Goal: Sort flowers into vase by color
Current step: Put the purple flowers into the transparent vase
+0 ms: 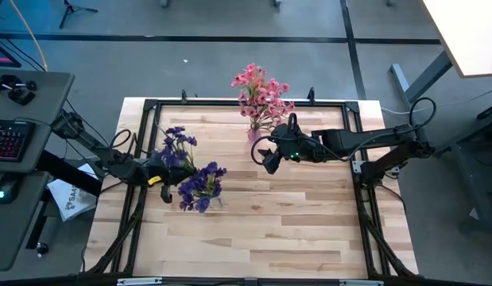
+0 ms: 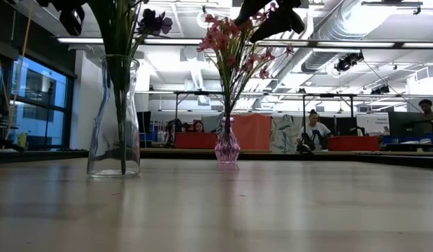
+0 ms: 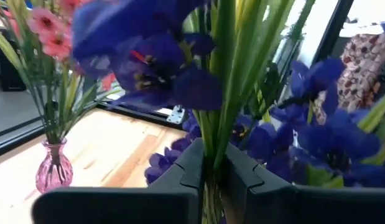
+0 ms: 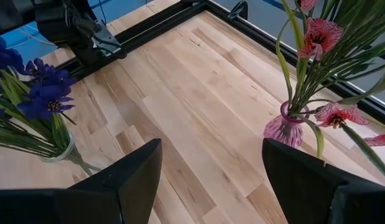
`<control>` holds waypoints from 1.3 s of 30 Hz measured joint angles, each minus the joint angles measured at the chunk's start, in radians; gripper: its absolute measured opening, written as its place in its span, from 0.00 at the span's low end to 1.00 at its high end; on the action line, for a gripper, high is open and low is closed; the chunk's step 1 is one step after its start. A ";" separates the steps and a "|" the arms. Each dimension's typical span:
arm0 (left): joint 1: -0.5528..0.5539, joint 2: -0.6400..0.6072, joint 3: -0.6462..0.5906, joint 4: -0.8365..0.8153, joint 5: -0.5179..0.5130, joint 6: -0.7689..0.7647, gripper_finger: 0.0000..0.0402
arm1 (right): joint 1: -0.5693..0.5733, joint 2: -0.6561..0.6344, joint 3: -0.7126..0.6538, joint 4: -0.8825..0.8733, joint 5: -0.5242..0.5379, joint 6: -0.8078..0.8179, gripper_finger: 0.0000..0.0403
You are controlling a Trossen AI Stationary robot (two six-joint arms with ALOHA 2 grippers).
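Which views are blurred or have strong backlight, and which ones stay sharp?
Left wrist view: the purple flowers close to the lens are blurred; the pink vase farther off is clearer. Low view: bright ceiling lights and windows leave the clear vase and stems dark. High view and right wrist view: evenly lit, wood grain sharp.

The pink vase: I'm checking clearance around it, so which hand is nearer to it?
The right hand is nearer, open just beside the pink vase. The left hand is farther off across the table, closed on purple flower stems by the clear vase.
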 joint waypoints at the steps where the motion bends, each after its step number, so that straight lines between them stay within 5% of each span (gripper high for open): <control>1: 0.000 0.000 0.000 -0.006 0.009 -0.002 0.06 | 0.000 0.000 0.000 0.000 0.000 -0.001 0.68; 15: 0.000 -0.003 0.004 -0.138 0.188 -0.152 0.45 | 0.000 0.000 0.000 -0.018 -0.003 -0.008 0.68; 20: 0.000 -0.001 0.094 -0.376 0.252 -0.226 0.56 | 0.000 0.000 0.000 -0.019 -0.003 -0.012 0.68; 27: 0.000 -0.001 0.252 -0.694 0.297 -0.262 0.61 | 0.000 0.000 0.000 -0.019 -0.002 -0.032 0.68; 39: 0.000 -0.003 0.471 -0.964 0.332 -0.263 0.61 | 0.000 0.000 0.000 -0.022 -0.002 -0.034 0.68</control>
